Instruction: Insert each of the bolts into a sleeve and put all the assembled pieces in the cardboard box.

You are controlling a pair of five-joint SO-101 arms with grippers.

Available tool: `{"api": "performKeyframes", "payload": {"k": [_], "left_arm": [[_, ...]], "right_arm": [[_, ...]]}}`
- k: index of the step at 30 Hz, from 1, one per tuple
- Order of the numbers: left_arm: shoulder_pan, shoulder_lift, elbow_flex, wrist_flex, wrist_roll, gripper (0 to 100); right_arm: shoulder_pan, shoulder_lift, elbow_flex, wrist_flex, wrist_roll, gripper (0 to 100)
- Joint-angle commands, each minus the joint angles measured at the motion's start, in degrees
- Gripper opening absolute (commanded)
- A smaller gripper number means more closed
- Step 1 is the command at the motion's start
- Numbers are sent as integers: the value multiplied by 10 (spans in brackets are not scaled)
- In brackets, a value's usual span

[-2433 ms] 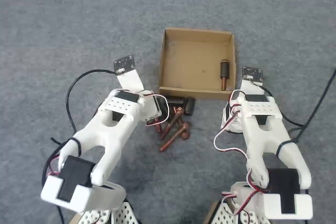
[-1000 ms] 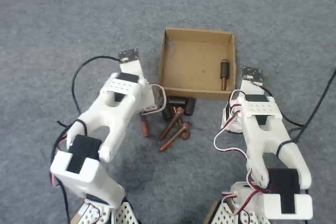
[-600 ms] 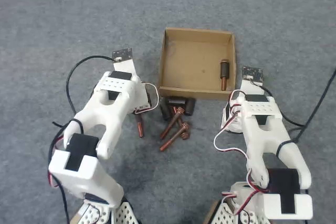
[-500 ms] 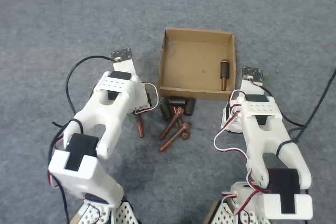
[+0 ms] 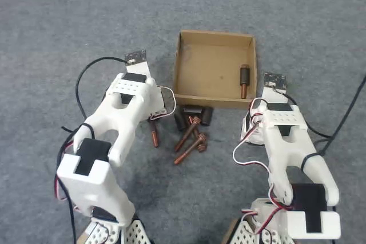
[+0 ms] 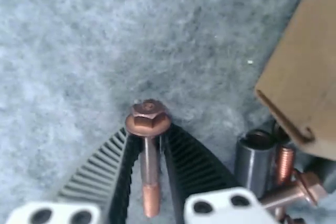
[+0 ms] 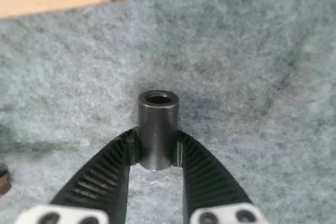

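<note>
Copper-coloured and hex-headed, the bolt (image 6: 148, 116) is pinched by its shank between the ribbed fingers of the left gripper (image 6: 148, 132), with the head just past the fingertips and the plain end running back toward the wrist. In the high view this bolt (image 5: 154, 136) hangs left of the pile and near the cardboard box (image 5: 214, 100). The right gripper (image 7: 156, 145) is clamped on a dark steel sleeve (image 7: 157, 119), its open bore facing the wrist camera. We cannot tell whether the sleeve's lower end touches the grey carpet (image 5: 68, 38). One assembled piece (image 5: 244, 81) already lies inside the box against its right wall. Three spare bolts (image 5: 190, 141) and several spare sleeves (image 5: 193, 111) lie between the arms, just near of the box. We judge the step in hand to be the mating of bolt and sleeve. To do it well, we bring the two grippers together over open carpet, away from the pile. We turn the bolt so that its free end, not its head, faces the bore, and we set both axes on one line before advancing. We feed slowly and hold both grips firm. A tilted shank is likely to catch on the rim and push the sleeve out of the fingers.
</note>
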Motion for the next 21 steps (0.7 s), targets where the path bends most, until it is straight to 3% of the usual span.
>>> {"api": "performKeyframes", "payload": {"k": [1, 5, 13, 21], "left_arm": [[-13, -18, -13, 26, 4, 11], [-18, -79, 34, 4, -33, 11], [-55, -227, 154, -96, -32, 12], [-67, -276, 185, -113, -31, 12]], "right_arm": [[3, -15, -4, -3, 9, 7], [3, -15, -4, -3, 9, 7], [3, -15, -4, -2, 9, 7], [3, -15, -4, -2, 9, 7]]}}
